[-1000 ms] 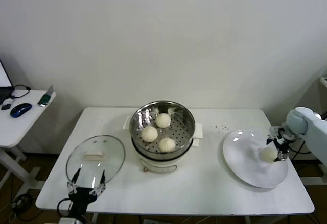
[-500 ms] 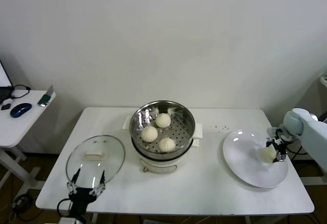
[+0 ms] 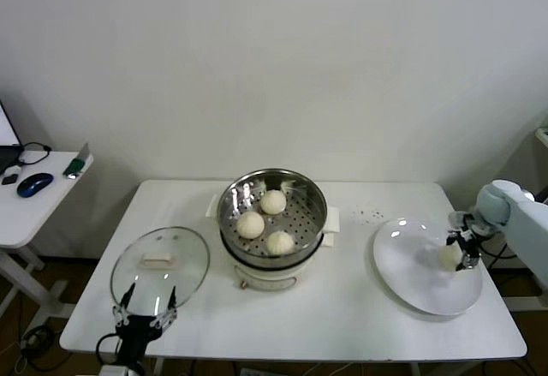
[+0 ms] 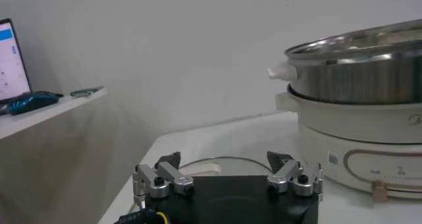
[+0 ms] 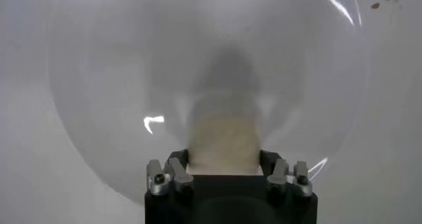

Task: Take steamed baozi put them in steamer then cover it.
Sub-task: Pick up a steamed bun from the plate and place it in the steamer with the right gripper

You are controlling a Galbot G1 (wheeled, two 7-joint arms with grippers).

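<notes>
Baozi number four (image 3: 450,257) is the last bun still out of the pot, and it sits between the two fingers of the right gripper (image 3: 458,253), on the white plate (image 3: 411,265) right under that gripper. The fingers look pressed against both sides of the bun, so the right gripper seems to be squeezing it. From here I think a few things could go wrong. The bun is soft and smooth, so a hard squeeze could squash it, and a weak squeeze could let it slip out and roll off when the arm lifts. The plate lies flat, but it could still slide if the gripper bumps it. The steamer (image 3: 272,189) is far off to the side of the right gripper, so the bun must ride a long way without falling. Three other buns already lie inside it, round, pale and creamy. The left gripper (image 3: 146,307) waits near the table's front edge with its fingers wide apart, holding nothing, and the cover (image 3: 160,263) lies flat just past its fingertips.
</notes>
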